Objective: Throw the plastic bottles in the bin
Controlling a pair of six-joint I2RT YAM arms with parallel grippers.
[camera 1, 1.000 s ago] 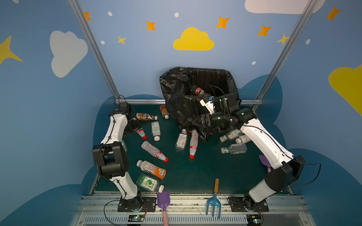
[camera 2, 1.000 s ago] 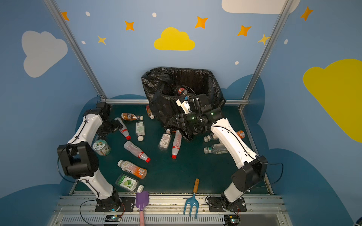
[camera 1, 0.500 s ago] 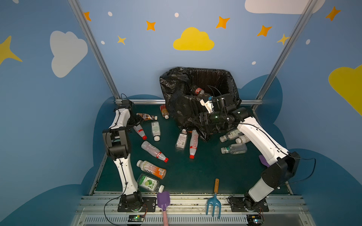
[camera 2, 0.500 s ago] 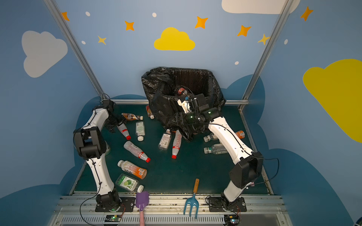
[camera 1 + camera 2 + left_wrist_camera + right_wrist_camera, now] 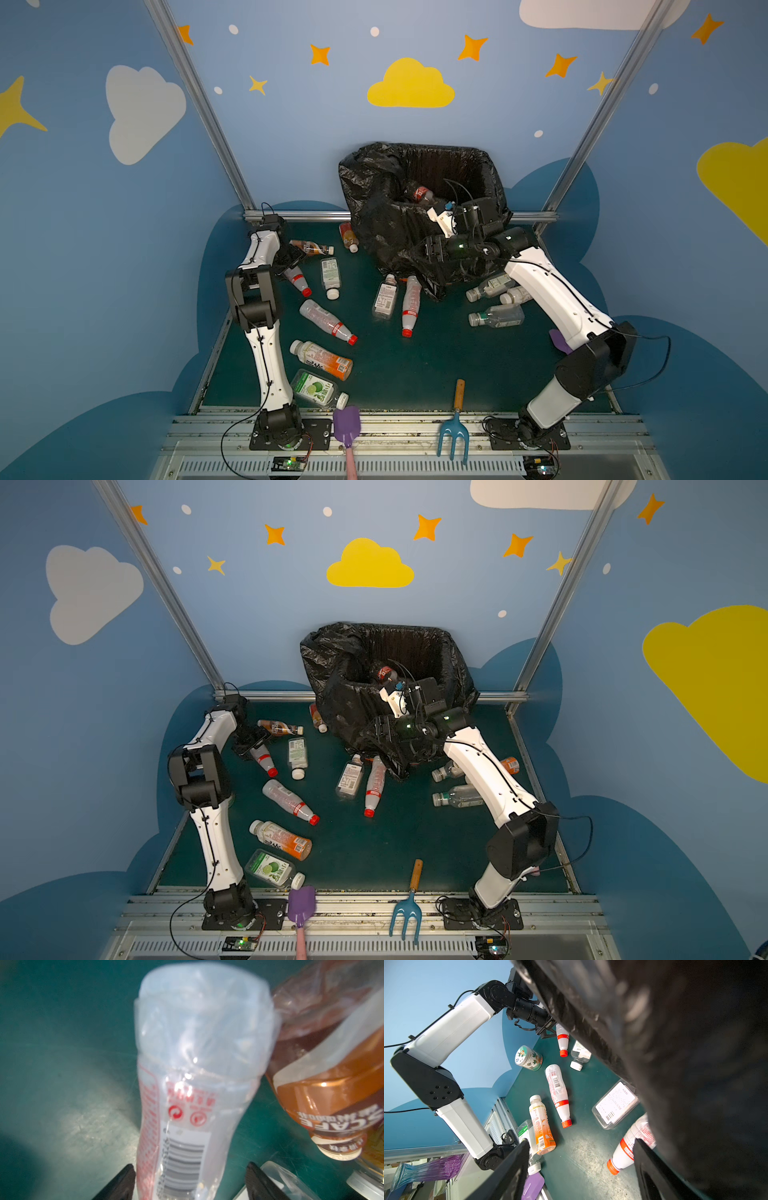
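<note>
It was a robot test booth: blue walls [image 5: 291,137] painted with yellow clouds [image 5: 410,85], aluminium posts [image 5: 203,108], two white-and-black arms [image 5: 266,361] [image 5: 552,299] bolted by a dark green worktop [image 5: 436,353].

Left arm [image 5: 266,361], right arm [image 5: 552,299]: white boxy link shells, black blocky joint housings. Thin black cable clipped along each white link. Loose black cable loops at black base plates [image 5: 316,436]. Left elbow housing [image 5: 436,1084]: cluster of small screw holes. Green status light [image 5: 459,246] on right wrist. Right gripper [image 5: 581,1142]: matte black wedge-shaped jaws.
</note>
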